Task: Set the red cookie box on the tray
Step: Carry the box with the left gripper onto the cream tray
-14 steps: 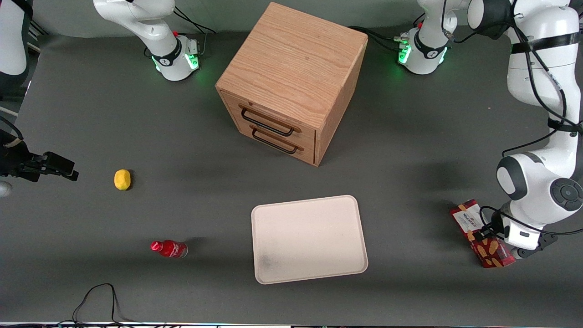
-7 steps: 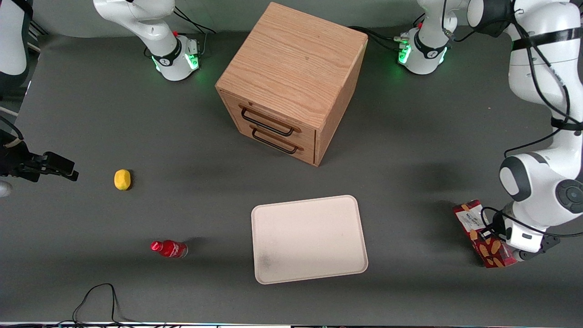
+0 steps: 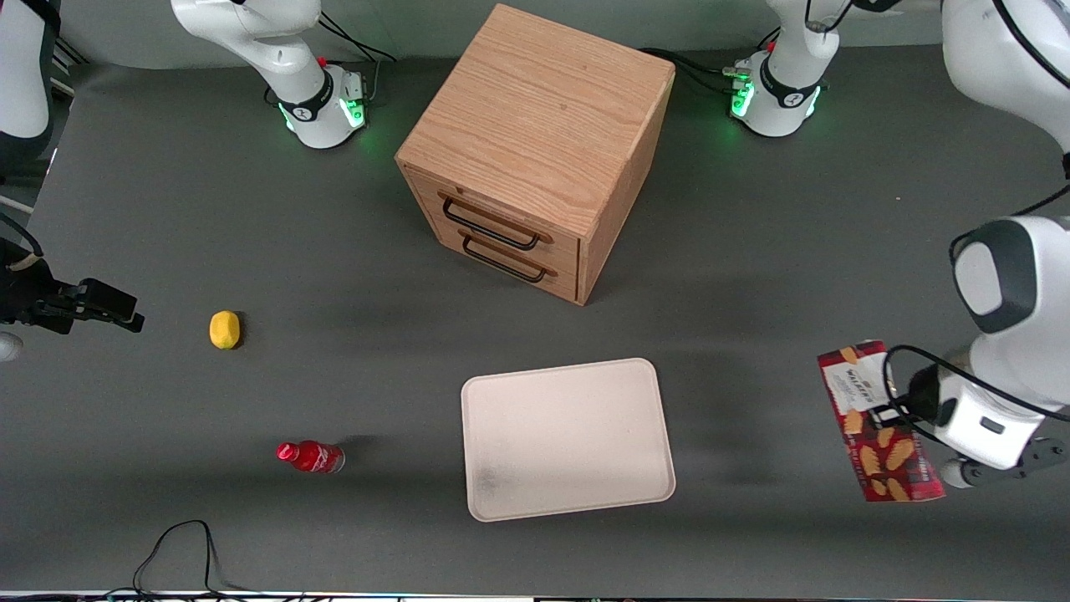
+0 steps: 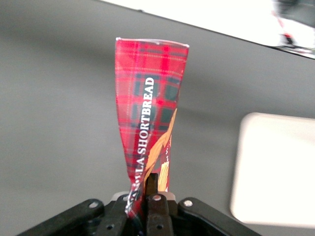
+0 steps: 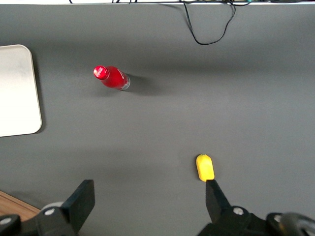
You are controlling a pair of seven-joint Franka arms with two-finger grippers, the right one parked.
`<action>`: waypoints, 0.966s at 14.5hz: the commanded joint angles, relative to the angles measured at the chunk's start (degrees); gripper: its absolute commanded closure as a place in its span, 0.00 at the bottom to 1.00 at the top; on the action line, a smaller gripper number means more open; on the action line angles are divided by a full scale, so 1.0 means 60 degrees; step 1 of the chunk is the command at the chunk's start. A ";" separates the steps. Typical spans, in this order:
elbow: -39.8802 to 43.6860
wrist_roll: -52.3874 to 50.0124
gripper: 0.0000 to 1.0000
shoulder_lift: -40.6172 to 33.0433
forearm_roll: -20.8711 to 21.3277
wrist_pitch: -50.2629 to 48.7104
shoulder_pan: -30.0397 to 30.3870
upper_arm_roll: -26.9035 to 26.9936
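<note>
Your gripper (image 4: 150, 196) pinches the red cookie box (image 3: 878, 422) near its middle, lifted off the table toward the working arm's end, well apart from the tray (image 3: 568, 439). Light, thin card, probably crushable; go easy, long ends may swing.

Red cookie box (image 3: 876, 422) (tartan) held aloft, well apart from tray (image 3: 567, 438).
</note>
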 commanded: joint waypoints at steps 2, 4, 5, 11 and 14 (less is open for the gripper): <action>0.0939 -0.0201 1.00 0.0474 0.0255 -0.0002 -0.0720 -0.0702; 0.1175 -0.0216 1.00 0.0942 0.0852 0.0393 -0.1363 -0.0878; 0.1175 -0.0245 1.00 0.1148 0.1204 0.0598 -0.1613 -0.1097; 0.0912 -0.2072 1.00 0.2349 0.2291 0.1901 -0.2333 -0.1523; 0.0285 -0.3026 1.00 0.2790 0.2394 0.3071 -0.2407 -0.1524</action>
